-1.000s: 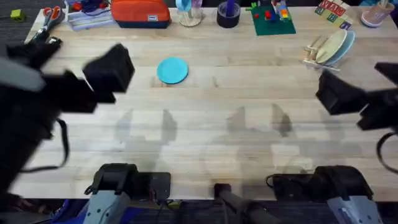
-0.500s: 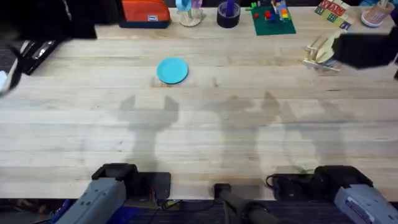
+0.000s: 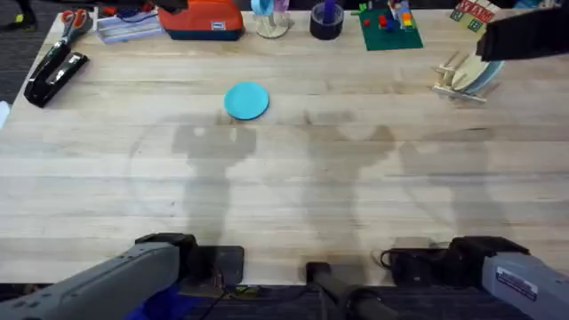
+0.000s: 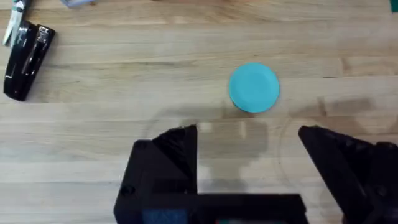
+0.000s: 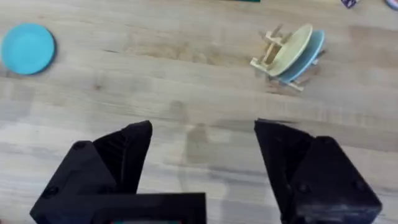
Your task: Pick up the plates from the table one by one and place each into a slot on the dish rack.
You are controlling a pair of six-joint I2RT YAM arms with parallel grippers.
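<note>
Plates: the cyan one (image 3: pixel 246 100) lies flat on the bench (image 3: pixel 284 196), left of centre toward the far side. Far right, the rack (image 3: pixel 455 76) holds a cream plate (image 5: pixel 291 48) and a pale blue plate (image 5: pixel 306 55) upright. Left end effector (image 4: pixel 249 140) and right end effector (image 5: pixel 202 140) hang empty, fingers apart.

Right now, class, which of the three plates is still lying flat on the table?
The bright cyan plate; the cream plate and pale blue plate stand upright in the dish rack.

The overhead camera looks down and forward across the tabletop (image 3: pixel 293 178). Both wrist cameras look down from high up, sharing the cyan plate (image 4: pixel 254 88) near 11 o'clock overhead.
</note>
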